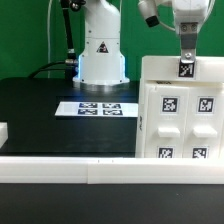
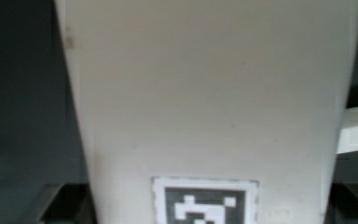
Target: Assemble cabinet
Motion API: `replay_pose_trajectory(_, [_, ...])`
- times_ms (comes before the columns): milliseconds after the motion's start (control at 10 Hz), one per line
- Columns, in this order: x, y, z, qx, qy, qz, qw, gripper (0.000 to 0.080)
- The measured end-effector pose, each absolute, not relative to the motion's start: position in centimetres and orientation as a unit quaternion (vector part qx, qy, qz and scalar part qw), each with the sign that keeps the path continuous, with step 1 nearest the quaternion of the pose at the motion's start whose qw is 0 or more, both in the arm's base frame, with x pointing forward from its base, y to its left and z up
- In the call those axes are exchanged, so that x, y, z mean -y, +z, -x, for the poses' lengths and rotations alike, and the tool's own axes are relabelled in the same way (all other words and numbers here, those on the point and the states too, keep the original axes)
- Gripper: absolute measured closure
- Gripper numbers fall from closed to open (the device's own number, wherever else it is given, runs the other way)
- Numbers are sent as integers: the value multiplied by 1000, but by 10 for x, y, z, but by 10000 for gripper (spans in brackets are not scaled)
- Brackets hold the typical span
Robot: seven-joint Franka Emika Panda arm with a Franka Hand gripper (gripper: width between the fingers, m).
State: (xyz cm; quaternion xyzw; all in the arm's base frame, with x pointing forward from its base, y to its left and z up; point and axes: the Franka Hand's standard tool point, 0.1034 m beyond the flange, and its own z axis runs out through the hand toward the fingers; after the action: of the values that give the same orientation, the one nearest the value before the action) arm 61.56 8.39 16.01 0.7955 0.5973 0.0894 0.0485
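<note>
Your pincer (image 1: 186, 62) hangs at the top edge of the cabinet (image 1: 180, 110), its fingers reaching straight down from the wrist, and a long white tagged piece (image 1: 186, 68) sits between their tips where they meet that edge. The fingers are clamped on that piece: the exterior view shows them only as one dark column, but the wrist view is filled almost wholly by the held piece, a broad white panel (image 2: 202, 90) with one marker tag (image 2: 206, 201) low on it, with a finger on either side. The cabinet stands directly beneath the pincer on the exterior view's right, upright on the black worktop (image 1: 45, 110), with its broad tagged face turned toward the camera. Further out, toward the exterior view's left and behind, the marker board (image 1: 98, 108) lies flat on the worktop, just in front of the arm's white base (image 1: 102, 50). A white rail (image 1: 70, 168) runs along the near edge of the worktop.
</note>
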Motion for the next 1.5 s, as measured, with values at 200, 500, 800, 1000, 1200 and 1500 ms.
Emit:
replay_pose_trajectory(200, [-84, 160, -616, -523, 94, -846, 40, 243])
replay_pose_trajectory(500, [-83, 160, -616, -410, 100, -906, 28, 243])
replay_pose_trajectory(800, [-86, 160, -616, -269, 113, -956, 14, 242])
replay_pose_trajectory(1000, [-90, 162, -617, -169, 127, -977, 3, 242])
replay_pose_trajectory(1200, [-88, 162, -618, -85, 130, -988, -8, 242])
replay_pose_trajectory(1500, [-83, 160, -618, -22, 128, -991, -18, 242])
